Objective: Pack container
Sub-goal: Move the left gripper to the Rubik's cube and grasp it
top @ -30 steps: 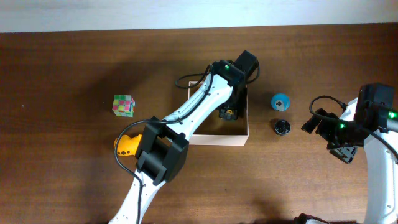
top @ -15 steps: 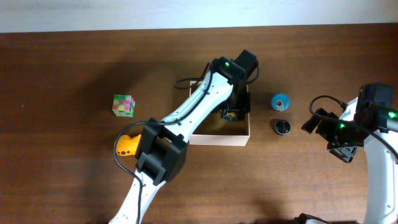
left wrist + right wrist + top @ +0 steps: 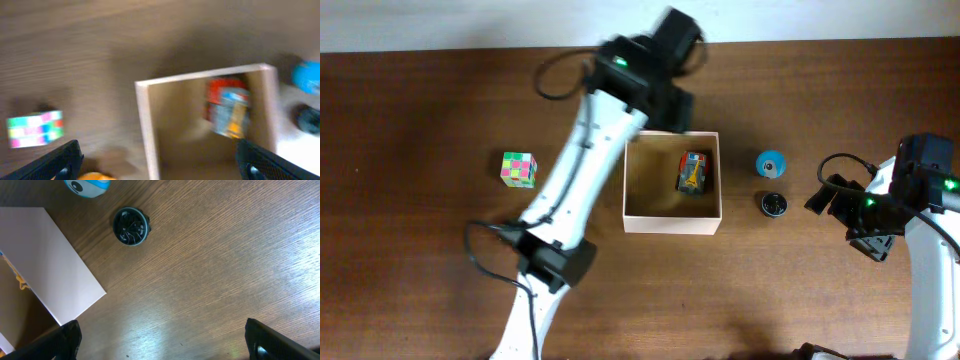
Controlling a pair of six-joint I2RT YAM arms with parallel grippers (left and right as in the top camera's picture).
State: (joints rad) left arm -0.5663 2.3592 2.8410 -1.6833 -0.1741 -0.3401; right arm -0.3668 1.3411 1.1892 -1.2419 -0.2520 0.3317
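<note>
The container (image 3: 672,223) is a square open cardboard box, white outside and tan inside, at the table's middle. A small red, blue and yellow toy (image 3: 694,172) lies inside it by the right wall, clear of both grippers. My left gripper (image 3: 666,104) hangs open above the box's far edge with nothing between its jaws. The blurred left wrist view looks down on the box (image 3: 144,125) and the toy (image 3: 227,107), with the left gripper (image 3: 160,165) spread wide. My right gripper (image 3: 832,196) stands open and empty over bare wood to the box's right; its wrist view shows the gripper (image 3: 167,342) and the box's white wall (image 3: 45,265).
A multicoloured cube (image 3: 518,169) sits left of the box, also the cube (image 3: 35,129). An orange toy (image 3: 92,176) peeks in at the left wrist view's bottom edge. A blue round toy (image 3: 770,162) and a black disc (image 3: 774,204) lie just right of the box.
My left gripper opened, left the toy in the box, and rose and drew back toward the far left of the box. The right arm has not moved.
</note>
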